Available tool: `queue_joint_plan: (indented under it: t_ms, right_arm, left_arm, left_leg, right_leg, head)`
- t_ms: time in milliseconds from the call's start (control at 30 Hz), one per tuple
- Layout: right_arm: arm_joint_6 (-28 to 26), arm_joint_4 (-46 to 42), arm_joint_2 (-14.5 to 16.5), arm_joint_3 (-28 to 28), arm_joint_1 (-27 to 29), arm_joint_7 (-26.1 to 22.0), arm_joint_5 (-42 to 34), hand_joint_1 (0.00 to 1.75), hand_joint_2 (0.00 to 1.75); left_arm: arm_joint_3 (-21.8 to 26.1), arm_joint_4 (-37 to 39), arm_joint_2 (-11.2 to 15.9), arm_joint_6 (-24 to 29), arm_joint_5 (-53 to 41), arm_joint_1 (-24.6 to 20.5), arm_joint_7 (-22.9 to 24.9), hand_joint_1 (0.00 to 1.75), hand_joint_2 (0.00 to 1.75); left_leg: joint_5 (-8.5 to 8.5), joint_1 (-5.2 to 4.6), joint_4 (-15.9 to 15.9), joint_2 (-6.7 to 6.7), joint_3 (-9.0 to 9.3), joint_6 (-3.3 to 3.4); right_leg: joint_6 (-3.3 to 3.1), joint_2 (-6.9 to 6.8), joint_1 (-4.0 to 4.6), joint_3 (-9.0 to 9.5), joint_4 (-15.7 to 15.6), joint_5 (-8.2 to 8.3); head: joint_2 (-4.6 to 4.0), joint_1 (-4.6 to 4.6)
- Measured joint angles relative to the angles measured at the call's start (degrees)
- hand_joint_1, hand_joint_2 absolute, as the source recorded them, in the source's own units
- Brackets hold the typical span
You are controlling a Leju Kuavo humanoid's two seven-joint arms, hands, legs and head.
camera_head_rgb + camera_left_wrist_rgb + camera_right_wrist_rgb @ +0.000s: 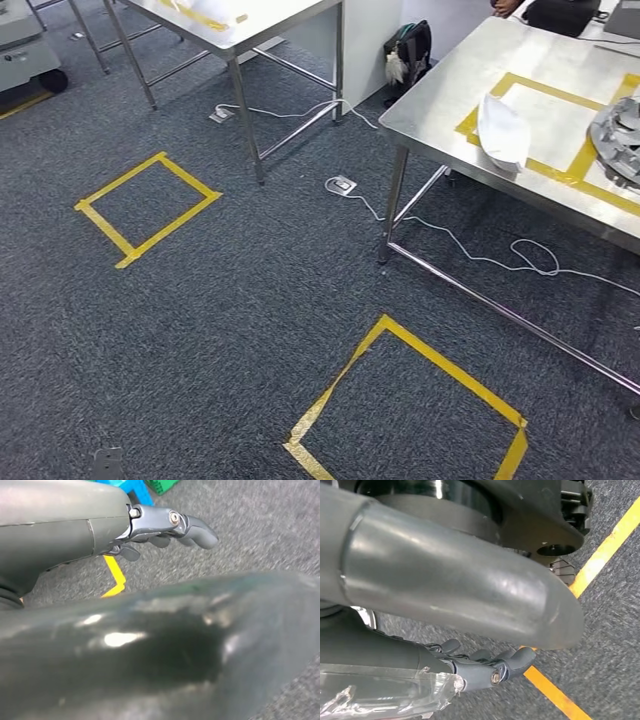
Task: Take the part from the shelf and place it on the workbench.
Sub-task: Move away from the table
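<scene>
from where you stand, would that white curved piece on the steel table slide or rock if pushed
The white curved piece looks like a thin, domed shell, so it is probably light and may rock on its edges. The steel table is smooth and shiny, so a push would likely send it skating rather than tipping.

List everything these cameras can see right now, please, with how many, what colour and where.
Steel tables: two, silver; one far left, one at right.
Tape squares on the carpet: two, yellow; one left, one near.
Tape outline on the right table: one, yellow.
White curved part: one, on the right table, over the tape.
Grey part: one, at the right table's edge.
Cables: white, under the tables.
Bag: one, black, against the wall.
Left hand: one, dark grey, empty, fingers loosely extended above the carpet.
Right hand: one, dark grey, empty, above the carpet.
</scene>
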Motion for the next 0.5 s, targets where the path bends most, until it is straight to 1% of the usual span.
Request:
queue_joint_plan:
  t_ms: [33, 67, 100, 167, 200, 233, 267, 300, 333, 367, 400, 433, 467, 500]
  right_arm:
    - [0.07, -0.01, -0.09, -0.09, 0.0, 0.0, 0.02, 0.0, 0.0]
    - [0.11, -0.01, -0.16, -0.15, 0.01, 0.0, 0.04, 0.0, 0.0]
    - [0.14, -0.02, -0.22, -0.2, 0.04, 0.0, 0.04, 0.0, 0.0]
    - [0.18, -0.02, -0.24, -0.22, 0.05, 0.0, 0.04, 0.0, 0.0]
    - [0.18, -0.01, -0.24, -0.26, 0.05, 0.0, 0.05, 0.0, 0.0]
    - [0.18, -0.01, -0.27, -0.34, -0.01, 0.0, 0.05, 0.0, 0.0]
    - [0.19, -0.03, -0.32, -0.49, -0.07, -0.01, 0.09, 0.0, 0.0]
    - [0.17, -0.06, -0.37, -0.62, -0.13, -0.01, 0.19, 0.0, 0.0]
    - [0.12, -0.08, -0.41, -0.72, -0.16, 0.01, 0.33, 0.0, 0.0]
    - [-0.03, -0.09, -0.42, -0.78, -0.12, 0.05, 0.58, 0.0, 0.0]
    - [-0.29, -0.09, -0.37, -0.78, -0.08, 0.22, 0.96, 0.0, 0.0]
    - [-0.58, -0.09, -0.25, -0.76, -0.04, 0.45, 1.46, 0.0, 0.0]
    - [-0.82, -0.09, -0.07, -0.68, -0.04, 0.69, 2.12, 0.0, 0.0]
    - [-0.98, -0.09, 0.15, -0.54, -0.08, 0.88, 2.75, 0.0, 0.0]
  left_arm:
    - [-0.26, 0.06, 0.1, -0.11, -0.33, -0.1, 0.08, 0.0, 0.0]
    - [-0.43, 0.1, 0.1, -0.17, -0.47, -0.21, 0.11, 0.0, 0.0]
    - [-0.54, 0.13, 0.08, -0.17, -0.53, -0.29, 0.14, 0.0, 0.0]
    - [-0.59, 0.14, 0.08, -0.18, -0.54, -0.33, 0.14, 0.0, 0.0]
    - [-0.67, 0.15, 0.08, -0.19, -0.57, -0.37, 0.14, 0.0, 0.0]
    - [-0.81, 0.23, 0.07, -0.2, -0.61, -0.39, 0.14, 0.0, 0.0]
    - [-1.01, 0.38, 0.14, -0.22, -0.76, -0.4, 0.2, 0.0, 0.0]
    - [-1.3, 0.56, 0.14, -0.36, -1.24, -0.43, 0.47, 0.0, 0.0]
    - [-1.72, 0.77, 0.03, -0.71, -2.04, -0.44, 1.04, 0.0, 0.0]
    - [-2.25, 0.95, -0.22, -1.3, -2.96, -0.46, 1.97, 0.0, 0.0]
    - [-2.87, 1.13, -0.78, -2.16, -3.87, -0.48, 3.41, 0.0, 0.0]
    - [-3.48, 1.34, -1.52, -3.05, -4.73, -0.45, 5.26, 0.0, 0.0]
    - [-4.08, 1.55, -2.34, -3.56, -5.15, -0.35, 7.13, 0.0, 0.0]
    - [-4.47, 1.72, -3.14, -3.53, -4.86, -0.23, 8.35, 0.0, 0.0]
  left_leg:
    - [1.0, -0.12, -3.53, 1.67, 1.97, 0.03]
    - [1.4, -0.24, -5.76, 3.19, 3.21, 0.05]
    - [1.32, -0.35, -6.65, 4.15, 3.65, 0.07]
    - [1.33, -0.38, -6.67, 3.95, 3.65, 0.22]
    - [1.41, -0.31, -6.61, 3.6, 3.61, 0.45]
    - [1.44, -0.3, -6.54, 3.0, 3.5, 0.82]
    - [1.62, -0.22, -6.56, 1.71, 3.35, 1.61]
    - [1.79, -0.18, -6.59, 0.24, 3.17, 2.38]
    - [1.92, -0.22, -6.66, -1.2, 3.0, 3.04]
    - [2.1, -0.23, -6.72, -2.63, 2.9, 3.55]
    - [2.12, -0.33, -6.7, -3.59, 2.85, 3.63]
    - [2.14, -0.4, -6.68, -4.56, 2.86, 3.66]
    - [2.16, -0.42, -6.66, -5.54, 2.92, 3.64]
    - [2.18, -0.4, -6.64, -6.47, 3.0, 3.59]
  right_leg:
    - [0.29, -0.5, 0.19, 0.1, 0.1, -0.19]
    - [0.53, -0.83, 0.4, 0.17, 0.2, -0.35]
    - [0.69, -1.0, 0.6, 0.18, 0.29, -0.47]
    - [0.74, -1.05, 0.62, 0.13, 0.34, -0.53]
    - [0.79, -1.16, 0.62, 0.04, 0.31, -0.56]
    - [0.95, -1.53, 0.64, 0.17, 0.18, -0.59]
    - [1.36, -0.52, 0.51, -0.2, 1.48, -1.69]
    - [1.77, 0.83, 0.38, -1.22, 4.24, -3.46]
    - [2.12, 2.38, 0.24, -2.76, 8.23, -5.65]
    - [2.36, 4.24, 0.1, -4.92, 13.04, -7.95]
    - [2.31, 4.74, 0.13, -6.64, 16.35, -8.94]
    - [2.21, 4.95, 0.16, -7.4, 17.47, -8.67]
    - [2.08, 5.17, 0.18, -7.05, 16.12, -7.21]
    - [1.93, 5.68, 0.15, -5.71, 12.74, -4.99]
  head:
    - [0.0, -0.08]
    - [0.01, -0.16]
    - [0.01, -0.24]
    - [0.02, -0.29]
    - [0.02, -0.22]
    - [0.02, -0.04]
    - [0.01, 0.21]
    - [0.01, 0.45]
    - [0.0, 0.66]
    - [-0.01, 0.74]
    - [-0.01, 0.74]
    - [0.0, 0.77]
    - [0.0, 0.76]
    - [0.01, 0.78]
